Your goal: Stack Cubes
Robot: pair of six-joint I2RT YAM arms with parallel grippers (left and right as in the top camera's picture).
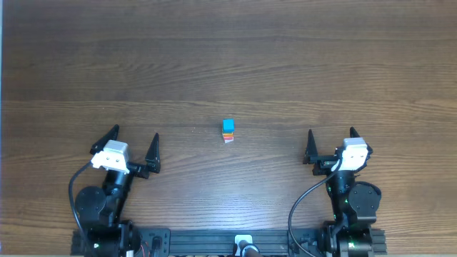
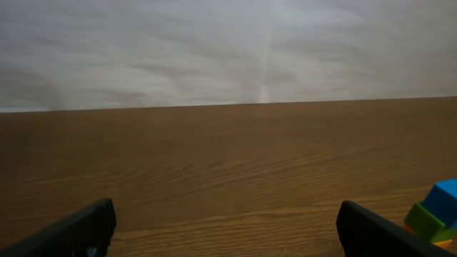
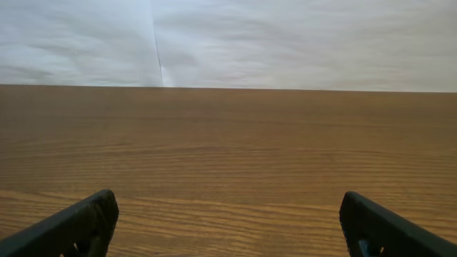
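Note:
A small stack of cubes (image 1: 228,130) stands in the middle of the wooden table, with a blue cube on top and green, orange and pale cubes under it. In the left wrist view the cube stack (image 2: 436,214) shows its blue, green and orange cubes. My left gripper (image 1: 132,143) rests open to the left of the stack, with nothing between its fingers (image 2: 71,232). To the right of the stack my right gripper (image 1: 331,145) is open too, its fingers (image 3: 75,225) wide apart and holding nothing.
The wooden table (image 1: 228,64) stretches wide beyond the stack. A pale wall (image 2: 228,50) rises behind its far edge. Both arm bases stand along the near edge.

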